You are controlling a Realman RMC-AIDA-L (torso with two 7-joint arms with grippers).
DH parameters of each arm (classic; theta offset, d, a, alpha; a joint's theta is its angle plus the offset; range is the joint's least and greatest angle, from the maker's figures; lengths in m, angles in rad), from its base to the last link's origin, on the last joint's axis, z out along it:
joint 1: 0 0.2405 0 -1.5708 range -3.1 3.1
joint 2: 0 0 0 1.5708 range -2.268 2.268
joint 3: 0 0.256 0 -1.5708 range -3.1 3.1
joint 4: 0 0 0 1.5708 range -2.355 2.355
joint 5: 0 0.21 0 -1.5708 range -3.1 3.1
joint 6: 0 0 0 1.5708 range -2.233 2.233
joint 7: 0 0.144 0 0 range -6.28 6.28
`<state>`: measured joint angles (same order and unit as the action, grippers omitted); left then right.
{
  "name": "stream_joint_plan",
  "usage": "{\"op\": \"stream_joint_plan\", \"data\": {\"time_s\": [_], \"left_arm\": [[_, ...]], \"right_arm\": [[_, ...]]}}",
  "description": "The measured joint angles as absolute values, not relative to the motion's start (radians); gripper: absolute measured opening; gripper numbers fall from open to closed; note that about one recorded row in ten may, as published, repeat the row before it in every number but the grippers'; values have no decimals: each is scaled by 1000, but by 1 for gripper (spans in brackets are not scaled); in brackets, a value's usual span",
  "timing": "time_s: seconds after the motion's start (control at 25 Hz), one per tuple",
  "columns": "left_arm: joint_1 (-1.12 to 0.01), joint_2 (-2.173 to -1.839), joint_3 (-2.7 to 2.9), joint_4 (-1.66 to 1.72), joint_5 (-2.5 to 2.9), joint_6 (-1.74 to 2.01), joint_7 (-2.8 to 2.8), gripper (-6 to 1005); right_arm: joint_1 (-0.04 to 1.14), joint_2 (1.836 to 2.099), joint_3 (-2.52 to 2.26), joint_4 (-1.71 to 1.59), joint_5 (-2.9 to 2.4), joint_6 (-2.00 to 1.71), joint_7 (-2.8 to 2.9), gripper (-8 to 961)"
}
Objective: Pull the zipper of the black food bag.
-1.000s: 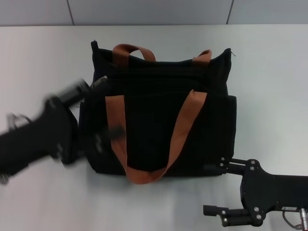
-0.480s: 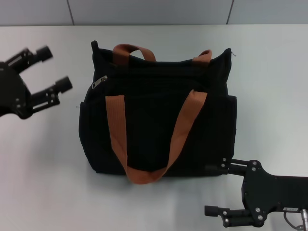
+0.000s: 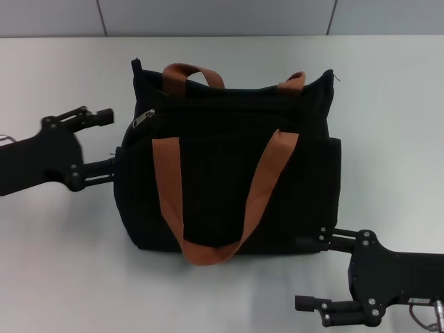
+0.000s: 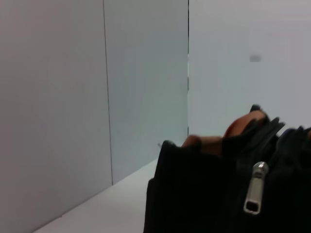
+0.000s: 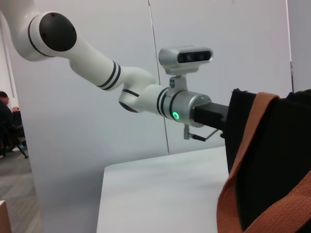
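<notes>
Before me lies a plain white counter (image 3: 388, 104), evenly lit. Behind it stand pale grey wall panels (image 3: 208, 17) split by thin dark seams. Far off, grey flooring (image 5: 19, 194) shows, perhaps carpet.

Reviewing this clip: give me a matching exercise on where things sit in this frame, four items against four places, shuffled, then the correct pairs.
Items:
1. zipper
2. left gripper
3. right gripper
4. black food bag

Places:
A. open, near the bag's front right corner
B. middle of the white table
C. on the bag's upper left part
D. open, beside the bag's left side

Pairs: 1-C, 2-D, 3-A, 4-B
</notes>
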<state>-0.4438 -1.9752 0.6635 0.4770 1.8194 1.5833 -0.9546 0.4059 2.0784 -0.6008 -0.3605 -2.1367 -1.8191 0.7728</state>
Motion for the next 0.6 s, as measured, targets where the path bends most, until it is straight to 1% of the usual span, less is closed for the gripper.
{"op": "stream_joint_plan", "data": {"time_s": [0.08,0.12,0.16,0.28,0.4,0.6], "left_arm": [[-455,-1987,663,477,1829,1561,-950,834],[-455,-1987,663,477,1829,1561,-950,834],[-461,-1999,658,478,1831,1530,-939,834],[-462,-2004,646,479,1826,1516,-919,834],[-454,-2017,595,478,1820,1525,-828,834],[-451,-2022,581,472,1807,1543,-794,784]], "right_arm": [[407,2079,-600,-361,-2137,-1819,778,782],[407,2079,-600,-361,-2137,-1819,778,782],[409,2079,-600,-361,-2137,-1819,778,782],[410,2080,-600,-363,-2137,-1819,779,782],[413,2080,-600,-365,-2135,-1819,779,782],[418,2080,-600,-363,-2135,-1819,779,782]]}}
